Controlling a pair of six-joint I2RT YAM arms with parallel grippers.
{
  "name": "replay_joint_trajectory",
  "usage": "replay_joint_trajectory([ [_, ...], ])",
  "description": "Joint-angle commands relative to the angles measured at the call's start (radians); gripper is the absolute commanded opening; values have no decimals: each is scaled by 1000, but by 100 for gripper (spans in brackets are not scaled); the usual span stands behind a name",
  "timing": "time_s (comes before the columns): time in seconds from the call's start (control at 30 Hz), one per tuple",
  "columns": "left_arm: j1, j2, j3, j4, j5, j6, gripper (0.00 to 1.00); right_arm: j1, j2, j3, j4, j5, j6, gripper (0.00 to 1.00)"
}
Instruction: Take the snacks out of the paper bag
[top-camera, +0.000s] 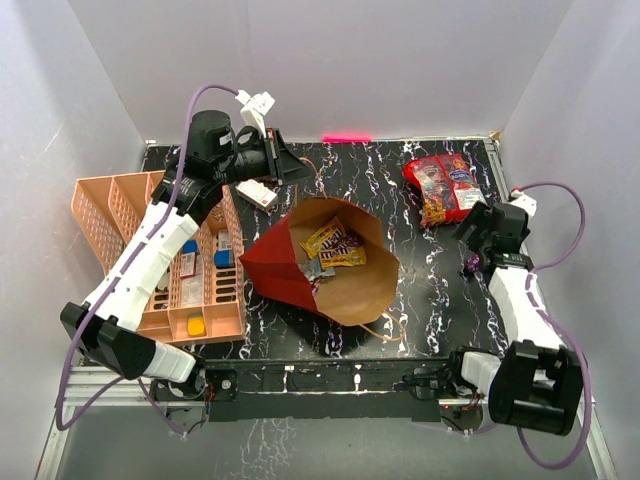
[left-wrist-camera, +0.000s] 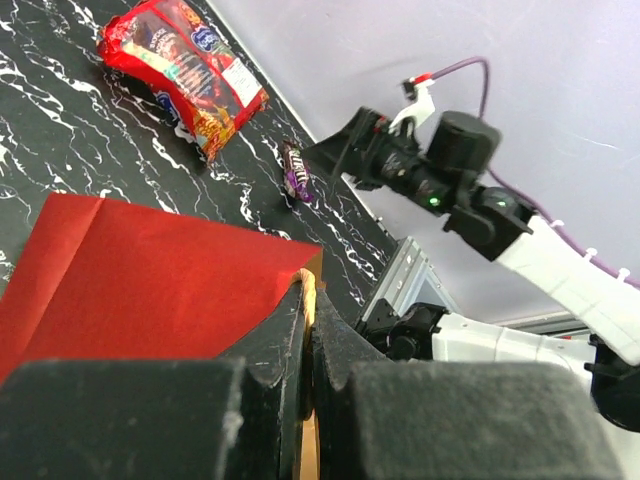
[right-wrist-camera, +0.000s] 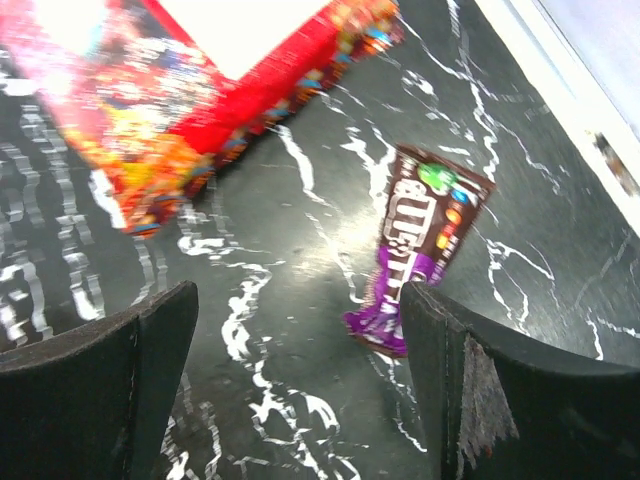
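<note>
The red paper bag (top-camera: 290, 270) lies on its side mid-table, brown mouth open to the camera. Inside lie yellow (top-camera: 325, 238), brown (top-camera: 347, 257) and silver (top-camera: 314, 268) snacks. My left gripper (top-camera: 300, 170) is shut on the bag's tan cord handle (left-wrist-camera: 310, 285), above the red bag wall (left-wrist-camera: 150, 280). One red snack bag lies at the back right. A purple packet (right-wrist-camera: 425, 250) rests on the table just inside the right finger of my right gripper (right-wrist-camera: 300, 340). That gripper stands open with nothing between its fingers, above the packet (top-camera: 472, 264).
A peach slotted tray (top-camera: 100, 215) with small blue and yellow blocks stands at the left under the left arm. A small white box (top-camera: 258, 193) lies behind the bag. A pink strip (top-camera: 346, 138) marks the back edge. White walls enclose three sides.
</note>
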Motion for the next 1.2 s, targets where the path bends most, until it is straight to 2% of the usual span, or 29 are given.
replay_joint_trajectory([
  [0.0, -5, -48, -33, 1, -3, 25, 0, -6, -108, 94, -72, -204, -77, 85],
  [0.27, -5, -77, -51, -15, -4, 47, 0, 5, -297, 82, 7, -747, -143, 83],
  [0.37, -4, -77, -56, -10, 0, 43, 0, 106, -339, 101, 69, -840, -168, 81],
  [0.53, -5, -67, -49, -6, 7, 42, 0, 405, -384, 196, 55, -760, -303, 82],
  [0.63, -5, -61, -40, -10, 7, 38, 0, 502, -334, 259, 41, -778, -340, 81],
  [0.73, -5, -61, -38, -17, 3, 41, 0, 615, -260, 338, -55, -752, -395, 79],
  [0.97, -5, -58, -43, -8, 2, 38, 0, 956, -137, 434, -225, -477, -560, 80],
  [1.03, -6, -57, -29, -21, 2, 47, 0, 1036, -79, 463, -282, -340, -591, 80],
  [1.17, -5, -57, -24, -31, -4, 57, 0, 1122, 34, 509, -385, -182, -677, 80],
])
